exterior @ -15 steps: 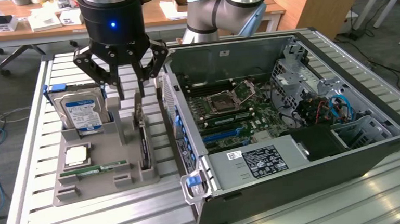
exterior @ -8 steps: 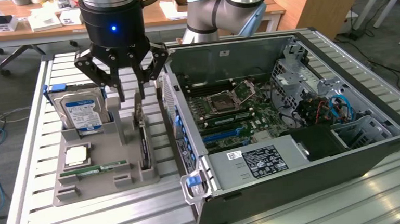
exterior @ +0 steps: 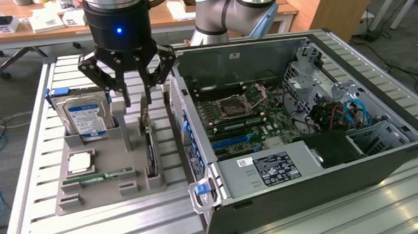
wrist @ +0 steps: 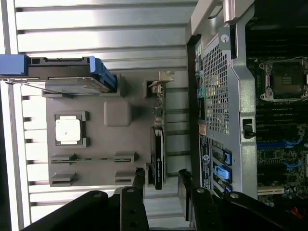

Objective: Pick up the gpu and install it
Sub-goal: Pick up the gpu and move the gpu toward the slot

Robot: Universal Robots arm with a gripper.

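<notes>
The gpu [exterior: 150, 148] stands on edge in a slot along the grey tray's [exterior: 112, 196] side nearest the computer case. It is a thin dark card, and in the wrist view the gpu [wrist: 159, 144] appears edge-on with a silvery bracket at one end. My gripper [exterior: 136, 91] hangs open just above the card's far part. In the wrist view the gripper [wrist: 162, 178] has one finger on either side of the card's line, with nothing held between them.
The tray also holds an upright blue-labelled hard drive [exterior: 84, 115], a square processor [exterior: 79, 163] and a green memory stick [exterior: 100, 178]. The open computer case [exterior: 385, 155] lies at the exterior view's right with its motherboard [exterior: 245, 120] exposed. Everything rests on a slatted aluminium table [exterior: 30, 160].
</notes>
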